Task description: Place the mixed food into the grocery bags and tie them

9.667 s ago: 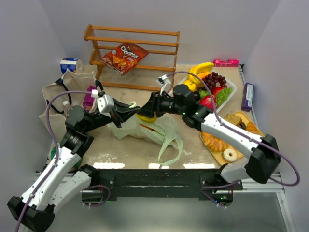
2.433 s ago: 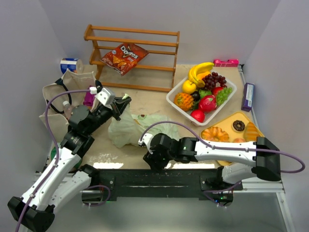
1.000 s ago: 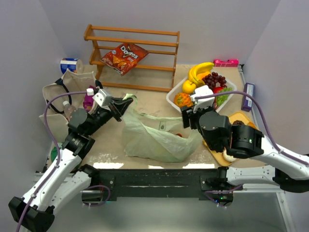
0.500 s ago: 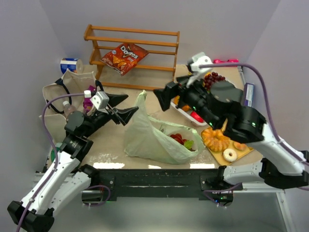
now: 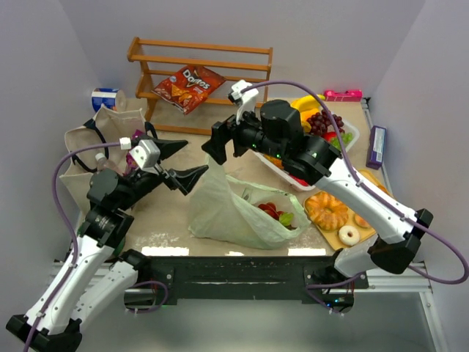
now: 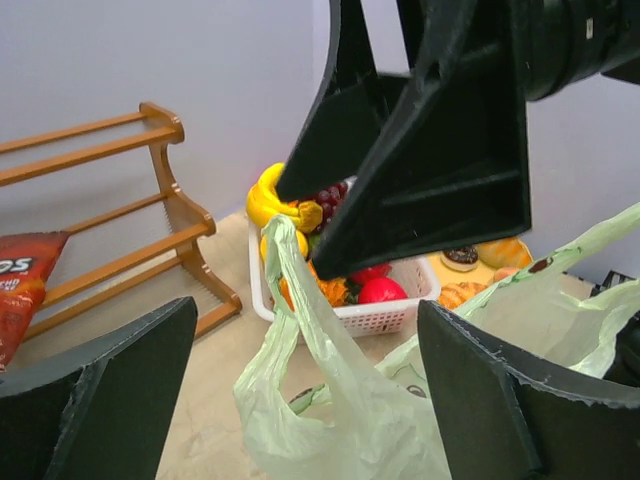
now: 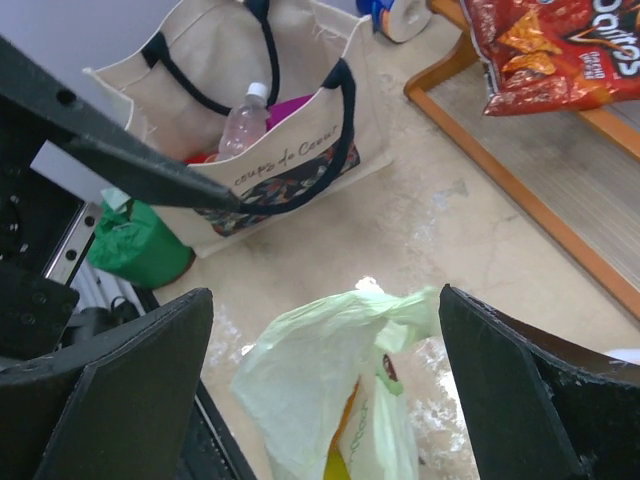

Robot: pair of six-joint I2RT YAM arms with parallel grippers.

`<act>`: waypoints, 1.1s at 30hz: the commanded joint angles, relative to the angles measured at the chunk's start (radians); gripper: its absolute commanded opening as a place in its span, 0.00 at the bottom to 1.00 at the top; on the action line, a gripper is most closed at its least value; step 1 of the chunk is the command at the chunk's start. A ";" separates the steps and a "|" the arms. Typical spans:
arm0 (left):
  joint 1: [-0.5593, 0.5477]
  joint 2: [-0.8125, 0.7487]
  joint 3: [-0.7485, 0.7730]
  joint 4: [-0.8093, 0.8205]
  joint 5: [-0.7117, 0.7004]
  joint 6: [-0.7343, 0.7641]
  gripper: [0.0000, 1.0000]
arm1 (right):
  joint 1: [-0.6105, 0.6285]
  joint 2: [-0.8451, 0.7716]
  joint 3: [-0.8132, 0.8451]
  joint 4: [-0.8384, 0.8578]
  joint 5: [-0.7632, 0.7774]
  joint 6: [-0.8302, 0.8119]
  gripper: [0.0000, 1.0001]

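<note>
The pale green plastic grocery bag [image 5: 231, 209] lies in the middle of the table, with red and green food [image 5: 275, 213] showing at its mouth. Its handles rise in a twisted peak [image 5: 212, 160]. My left gripper [image 5: 195, 156] hangs open just left of that peak, touching nothing. My right gripper [image 5: 222, 143] is open right above it. In the right wrist view the bag's bunched top [image 7: 400, 312] sits between the wide fingers [image 7: 100, 385], ungripped. The beige tote [image 5: 84, 143] stands at the far left with a water bottle [image 7: 243, 120] inside.
A wooden rack [image 5: 205, 81] with a red chip packet [image 5: 189, 84] stands at the back. A white basket of fruit [image 5: 344, 139] and a yellow tray of pastries [image 5: 344, 246] lie to the right. A purple box [image 5: 377, 145] rests by the right wall.
Both grippers have opened and let go, the left one of the green bag and the right one of a yellow food item. My right arm has moved up and back over the bag. My left gripper drew back slightly to the left.
</note>
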 commanded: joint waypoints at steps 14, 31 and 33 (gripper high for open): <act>0.004 -0.026 -0.024 -0.009 0.019 0.042 0.98 | -0.108 0.027 -0.071 0.166 -0.077 0.056 0.83; 0.004 0.030 -0.073 0.188 0.071 -0.070 0.99 | -0.130 -0.022 -0.083 0.192 -0.201 0.099 0.01; 0.004 0.053 -0.077 0.249 0.078 -0.085 0.99 | -0.128 -0.036 -0.088 0.196 -0.228 0.105 0.00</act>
